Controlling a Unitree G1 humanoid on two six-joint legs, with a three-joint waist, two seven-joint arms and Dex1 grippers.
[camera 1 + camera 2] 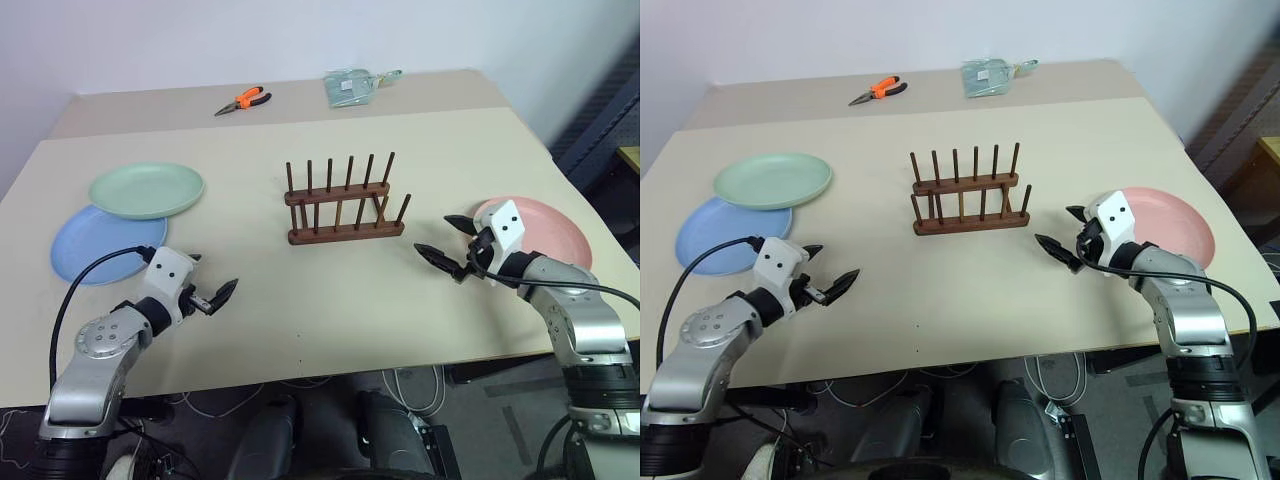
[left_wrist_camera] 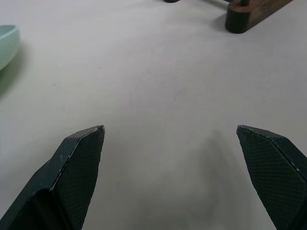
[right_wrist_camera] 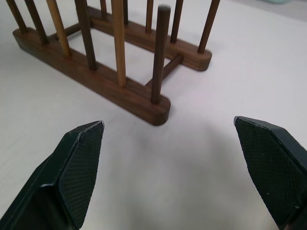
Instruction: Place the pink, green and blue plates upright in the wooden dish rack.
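Left eye view shows the left gripper and right gripper both spread wide and empty over the tabletop, the wooden dish rack between and beyond them, green plate overlapping blue plate behind the left, pink plate just beside the right.

The wooden dish rack stands at the table's centre. Two stacked plates lie to its left, the upper plate overlapping the lower plate. A single plate lies to its right. Pliers and a packet lie behind the rack.
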